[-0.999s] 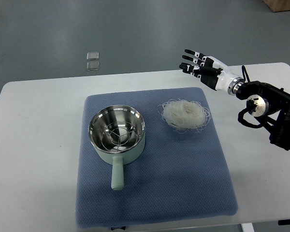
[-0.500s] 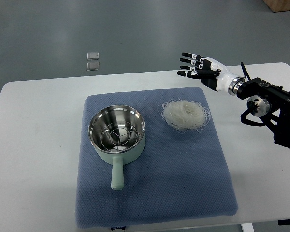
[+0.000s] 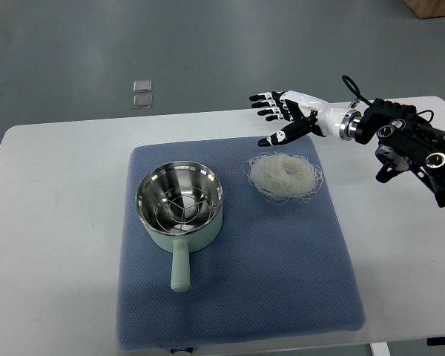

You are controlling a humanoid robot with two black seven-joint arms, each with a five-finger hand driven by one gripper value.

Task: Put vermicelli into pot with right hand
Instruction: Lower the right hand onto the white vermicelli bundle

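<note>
Right robot hand point(image 3: 285, 119): fingers spread, empty, now shifted left to hover beyond the vermicelli point(image 3: 283, 176); grasp pending, pot point(image 3: 180, 205) unfilled.

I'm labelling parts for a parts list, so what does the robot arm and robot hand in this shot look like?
Only the right robot hand shows. It has a white shell with black jointed fingers bearing small white marks. A silver ring joins it to a black forearm with round joint housings, and a thin black cable loops above the wrist.
</note>
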